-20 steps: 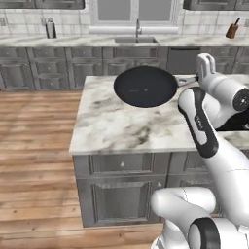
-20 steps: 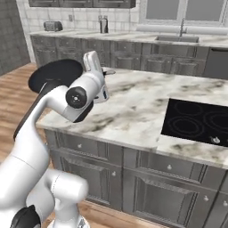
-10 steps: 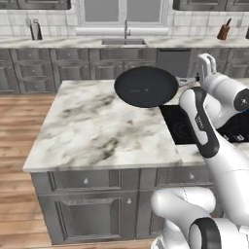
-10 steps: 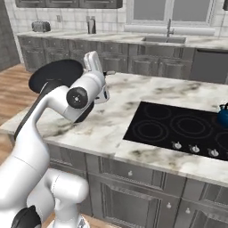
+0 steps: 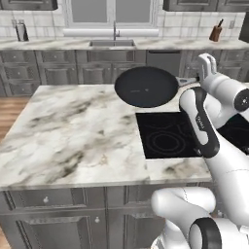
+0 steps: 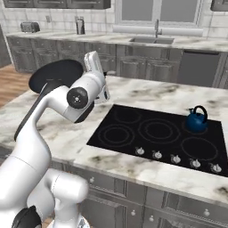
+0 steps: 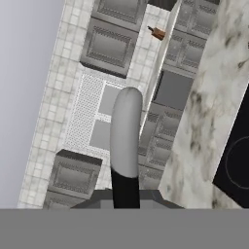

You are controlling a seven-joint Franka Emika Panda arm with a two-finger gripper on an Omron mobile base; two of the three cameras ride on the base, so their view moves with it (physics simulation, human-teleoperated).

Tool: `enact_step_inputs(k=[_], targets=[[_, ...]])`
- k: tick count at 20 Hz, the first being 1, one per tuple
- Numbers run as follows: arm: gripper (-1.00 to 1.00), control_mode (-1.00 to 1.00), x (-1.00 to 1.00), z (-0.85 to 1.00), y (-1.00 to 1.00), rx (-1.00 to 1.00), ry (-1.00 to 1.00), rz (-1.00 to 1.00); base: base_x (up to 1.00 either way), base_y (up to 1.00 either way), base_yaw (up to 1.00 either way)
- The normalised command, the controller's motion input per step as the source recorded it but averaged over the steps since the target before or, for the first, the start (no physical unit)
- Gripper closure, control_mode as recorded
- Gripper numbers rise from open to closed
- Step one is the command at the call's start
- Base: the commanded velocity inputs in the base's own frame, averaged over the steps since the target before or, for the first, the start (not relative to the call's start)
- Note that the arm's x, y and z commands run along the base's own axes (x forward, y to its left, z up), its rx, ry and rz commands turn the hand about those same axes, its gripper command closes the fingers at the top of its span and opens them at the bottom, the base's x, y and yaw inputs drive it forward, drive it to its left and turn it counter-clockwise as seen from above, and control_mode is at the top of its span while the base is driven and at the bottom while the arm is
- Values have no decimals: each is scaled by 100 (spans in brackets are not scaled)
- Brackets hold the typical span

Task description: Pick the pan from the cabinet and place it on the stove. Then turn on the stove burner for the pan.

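Base has driven right since the earlier frames: the stove (image 6: pixel 156 132) now sits nearly whole in your right base view, where it was cut off at the edge. Gripper (image 5: pixel 206 62) is clamped on the pan (image 5: pixel 146 86) by its handle (image 7: pixel 125 131), which runs up toward 12 o'clock in the hand view. Pan hangs tilted in the air, off the marble island (image 5: pixel 68 131), at 11 o'clock from the stove. Blue kettle (image 6: pixel 196 119) stands on the stove's far right burner.

You see the pan (image 5: pixel 145 86) in matt black with a smooth grey metal handle (image 7: pixel 125 131). The stove (image 6: pixel 156 133) is glossy black glass, set in a polished, grey-veined marble tabletop (image 5: pixel 68 131).
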Motion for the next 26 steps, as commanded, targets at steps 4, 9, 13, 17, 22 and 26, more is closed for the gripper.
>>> enact_step_inputs(k=[4,9,13,17,22,26], targets=[[100,100,0,0,0,0,0,0,36,-65,0],[100,100,0,0,0,0,0,0,27,-59,-2],[100,100,0,0,0,0,0,0,26,-46,-6],[100,100,0,0,0,0,0,0,23,-34,-17],[100,100,0,0,0,0,0,0,24,-21,-25],[100,100,0,0,0,0,0,0,31,-17,-24]])
